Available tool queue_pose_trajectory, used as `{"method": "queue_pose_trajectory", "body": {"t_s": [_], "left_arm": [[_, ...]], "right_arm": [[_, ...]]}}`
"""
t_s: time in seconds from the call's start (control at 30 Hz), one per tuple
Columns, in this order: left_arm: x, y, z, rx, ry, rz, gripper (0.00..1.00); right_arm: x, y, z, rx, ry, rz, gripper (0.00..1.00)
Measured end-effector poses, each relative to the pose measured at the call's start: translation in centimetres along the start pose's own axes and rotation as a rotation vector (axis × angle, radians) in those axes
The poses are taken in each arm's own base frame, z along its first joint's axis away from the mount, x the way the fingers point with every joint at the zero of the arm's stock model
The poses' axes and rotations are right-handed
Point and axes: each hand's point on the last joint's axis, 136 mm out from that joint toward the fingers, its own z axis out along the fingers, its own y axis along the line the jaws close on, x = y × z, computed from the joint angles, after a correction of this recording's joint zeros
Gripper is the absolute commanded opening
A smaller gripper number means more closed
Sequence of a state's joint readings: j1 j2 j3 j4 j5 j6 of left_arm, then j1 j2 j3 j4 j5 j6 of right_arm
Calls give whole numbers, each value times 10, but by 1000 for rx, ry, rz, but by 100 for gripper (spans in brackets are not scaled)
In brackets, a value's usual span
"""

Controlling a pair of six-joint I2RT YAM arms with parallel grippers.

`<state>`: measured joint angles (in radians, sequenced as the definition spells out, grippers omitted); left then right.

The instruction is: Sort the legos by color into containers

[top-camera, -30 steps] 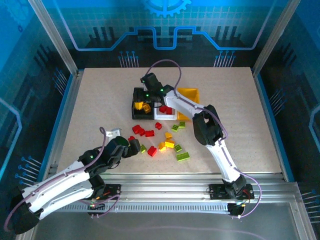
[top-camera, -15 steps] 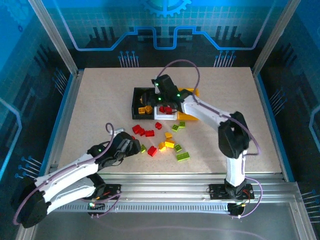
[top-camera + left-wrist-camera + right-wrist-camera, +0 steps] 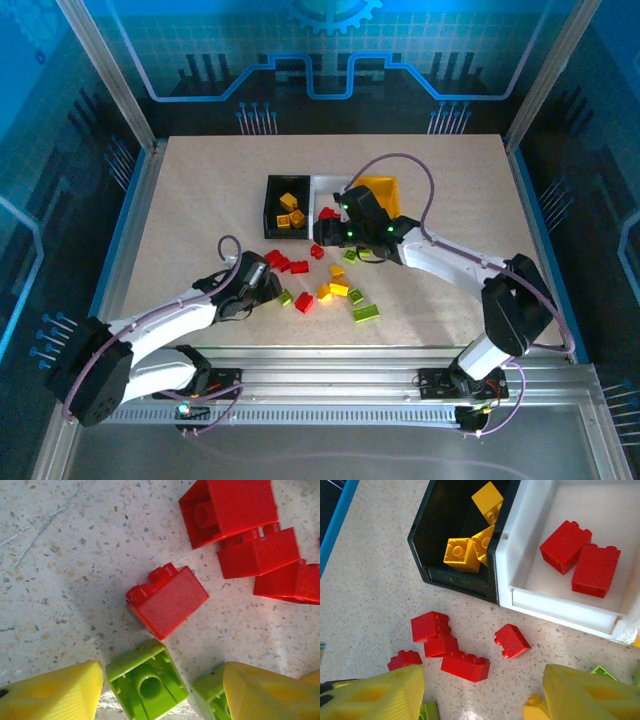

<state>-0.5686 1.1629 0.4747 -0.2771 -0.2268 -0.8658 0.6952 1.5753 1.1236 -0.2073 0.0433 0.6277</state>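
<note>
In the left wrist view my left gripper [image 3: 162,682] stands open low over the table, with an upturned lime green brick [image 3: 147,686] between its yellow fingers [image 3: 52,694] and a red brick [image 3: 167,600] just ahead. From above, this gripper [image 3: 272,288] sits at the left end of the loose bricks. My right gripper [image 3: 482,682] is open and empty, hovering in front of the white bin [image 3: 560,607] above a cluster of red bricks [image 3: 442,645]. The black bin [image 3: 270,205] holds yellow bricks [image 3: 470,547], the white bin [image 3: 318,190] two red ones [image 3: 582,557]. The yellow-orange bin [image 3: 380,190] stands to their right.
Several loose red, green and yellow bricks lie scattered in front of the bins, from a red group [image 3: 285,262] to a green brick [image 3: 365,313] nearest the front. The right arm's forearm [image 3: 450,258] stretches across the table's right half. Bare tabletop lies far left and far right.
The right arm has swung from over the black bin across to the right and drawn back, ending up in front of the white bin. My left gripper has come down to the bricks.
</note>
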Motion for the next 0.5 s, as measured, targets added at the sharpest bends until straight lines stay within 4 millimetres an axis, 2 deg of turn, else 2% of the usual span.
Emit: {"method": "queue_pose_trajectory", "body": {"t_s": [0.1,0.2,0.4,0.5], "left_arm": [[4,4,7,-26,17,3,60],[6,10,14,-63,29,12,52],[6,12,14,-78,28,10,34],[5,10,11,-65,26,10,30]], "right_arm": [[-3,0,-9,-2,-28,-1,65],[-3,-3,-13,2,-45,-1,65],[8,-12,-13,25,-34,0,65],[9,-16,-18,35,-45,2,65]]}}
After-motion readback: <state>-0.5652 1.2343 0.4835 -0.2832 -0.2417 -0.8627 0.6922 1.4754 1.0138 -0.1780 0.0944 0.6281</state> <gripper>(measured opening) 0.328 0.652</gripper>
